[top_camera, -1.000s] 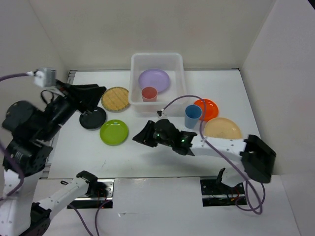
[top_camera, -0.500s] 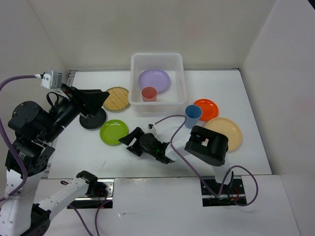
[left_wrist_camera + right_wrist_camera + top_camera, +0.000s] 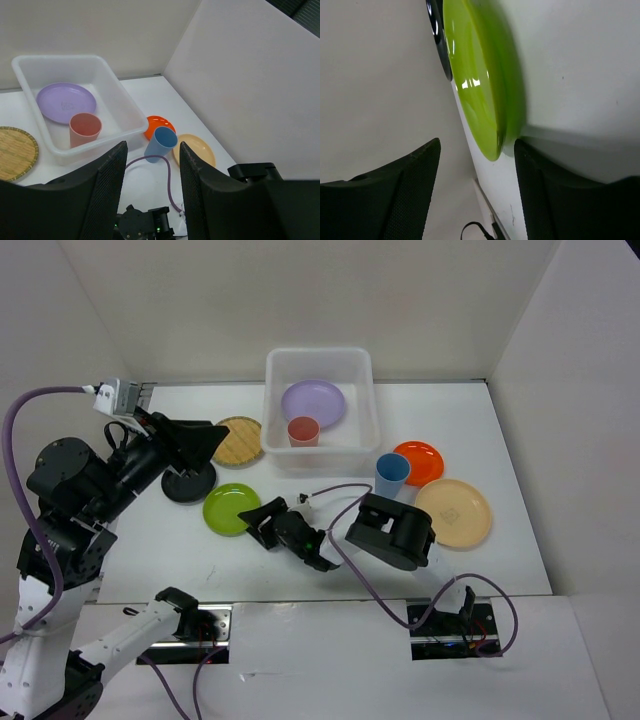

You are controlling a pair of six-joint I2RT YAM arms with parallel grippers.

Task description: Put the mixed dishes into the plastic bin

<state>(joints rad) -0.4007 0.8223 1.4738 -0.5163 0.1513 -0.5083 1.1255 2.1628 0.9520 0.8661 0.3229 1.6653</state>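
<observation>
The plastic bin (image 3: 318, 354) stands at the back and holds the lavender plate (image 3: 313, 402) and the pink-red cup (image 3: 303, 431). On the table lie the woven tan plate (image 3: 235, 441), lime green plate (image 3: 232, 508), orange plate (image 3: 418, 461) and plain tan plate (image 3: 453, 512), and the blue cup (image 3: 392, 476) stands upright. My right gripper (image 3: 262, 524) is open low at the lime plate's right edge; in the right wrist view that plate's rim (image 3: 479, 100) reaches between the fingers of the gripper (image 3: 477, 175). My left gripper (image 3: 205, 440) is open and empty, raised above the table's left.
A black round disc (image 3: 189, 482) lies left of the lime plate, under my left gripper. The right arm's purple cable (image 3: 340, 490) loops over the table in front of the bin. White walls close in the table on three sides.
My right arm has come down and moved a little left, bringing its open gripper to the lime plate's edge. My left arm has shifted slightly right.
</observation>
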